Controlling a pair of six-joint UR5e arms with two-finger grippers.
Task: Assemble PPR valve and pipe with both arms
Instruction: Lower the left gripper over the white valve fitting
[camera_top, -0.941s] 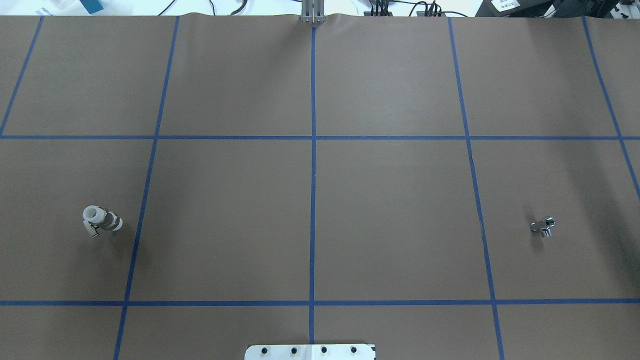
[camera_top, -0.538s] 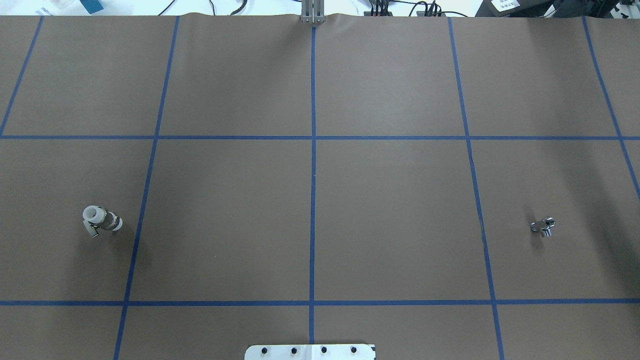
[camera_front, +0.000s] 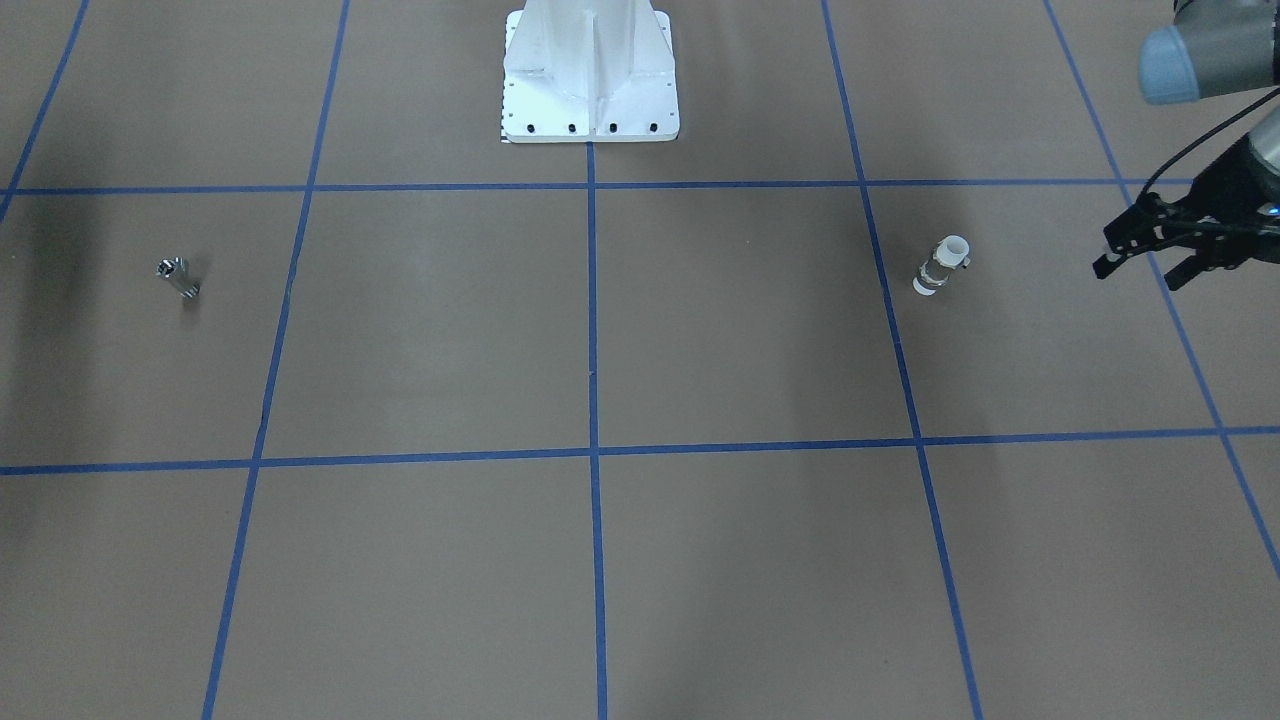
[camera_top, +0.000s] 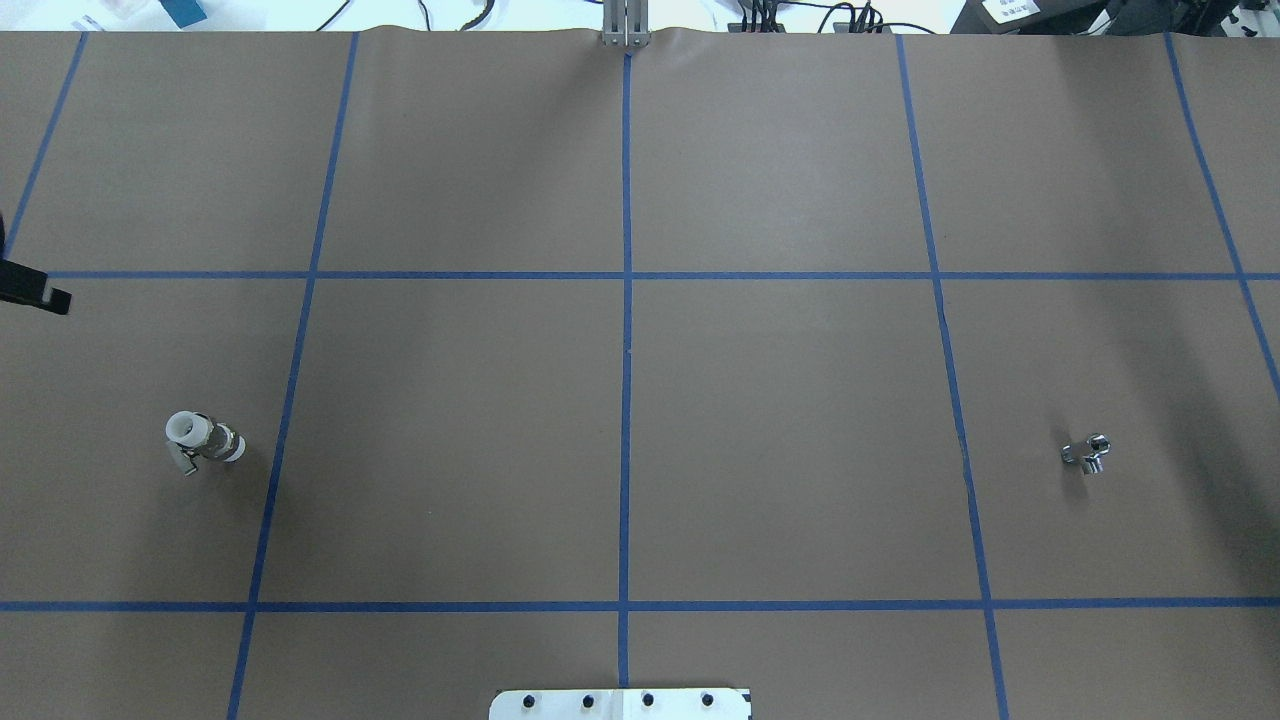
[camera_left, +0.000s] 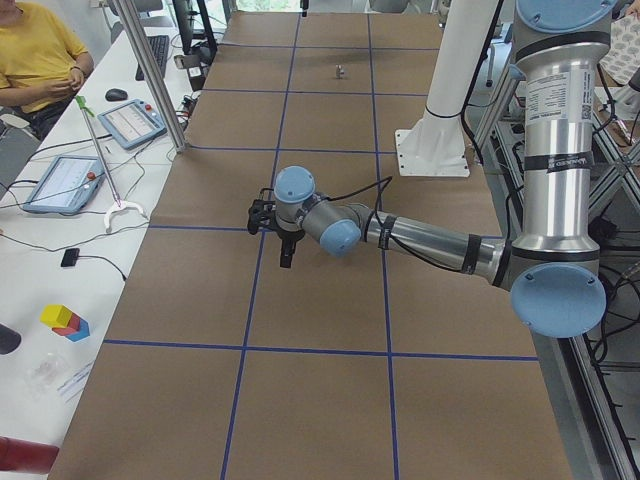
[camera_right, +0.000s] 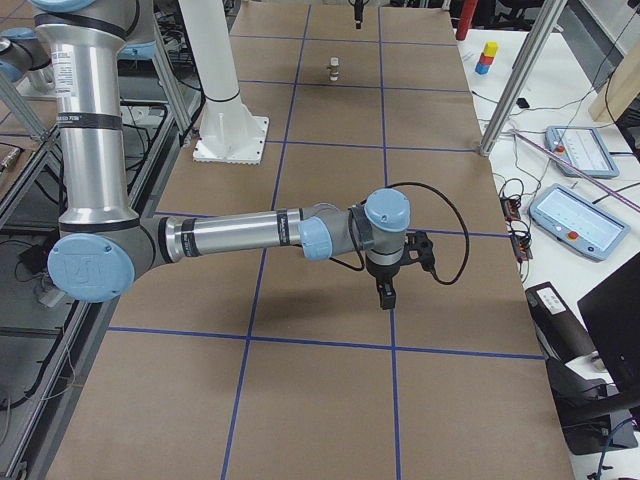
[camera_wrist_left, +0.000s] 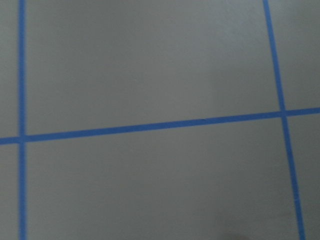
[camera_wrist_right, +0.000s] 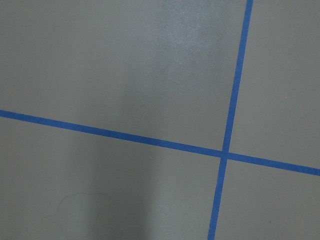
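Observation:
The PPR valve (camera_top: 203, 440) stands upright on the brown table at the near left; it also shows in the front view (camera_front: 941, 265). The pipe (camera_top: 1086, 454), a small shiny metal stub, lies at the near right and shows in the front view (camera_front: 178, 277). My left gripper (camera_front: 1138, 272) hovers open and empty beyond the valve's outer side; only one of its fingers (camera_top: 40, 293) pokes into the overhead view's left edge. My right gripper (camera_right: 385, 292) shows only in the side views, above the table, and it is open.
The white bolted pedestal (camera_front: 590, 90) stands at the robot's edge of the table. Blue tape lines grid the brown cover. A metal post (camera_left: 150, 75), tablets and a seated operator (camera_left: 35, 55) are along the far side.
A finger of my left gripper has come into the overhead view at its left edge. The valve and the pipe have not moved.

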